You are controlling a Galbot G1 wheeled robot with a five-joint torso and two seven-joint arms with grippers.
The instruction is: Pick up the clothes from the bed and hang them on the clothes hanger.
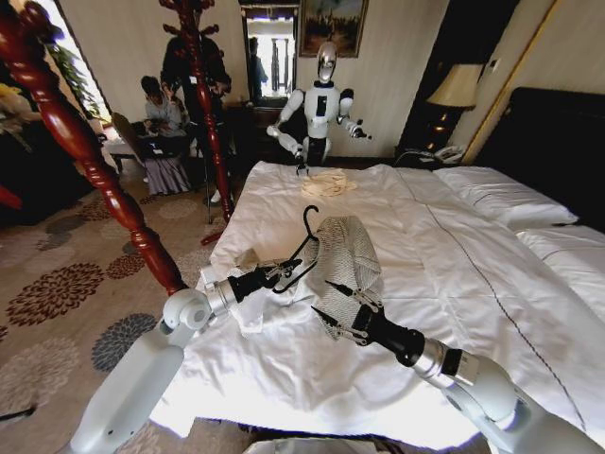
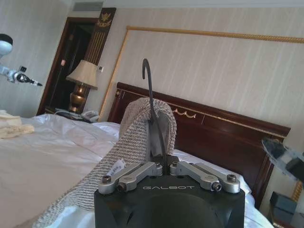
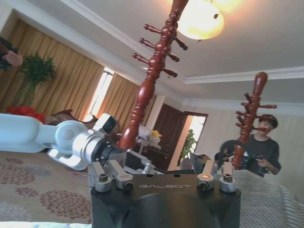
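While the left end effector (image 1: 284, 272) pinched the clothes hanger (image 1: 304, 248), the jacket (image 1: 346, 257) draped it above the bed (image 1: 454, 274) (half-hung); right end effector (image 1: 333, 305) stood spread, hanging unfinished.

The one word I can read is GALBOT, in pale capital letters on the black housing of my left gripper (image 2: 168, 167), just under the two metal finger links. The same word GALBOT stands on the black housing of my right gripper (image 3: 164, 172), again centred below the finger links. A small white tag (image 2: 115, 167) hangs on the clothes (image 2: 137, 130) just beside my left gripper's housing; it carries dark print, but the marks are too small for me to make out. I find nothing else legible.
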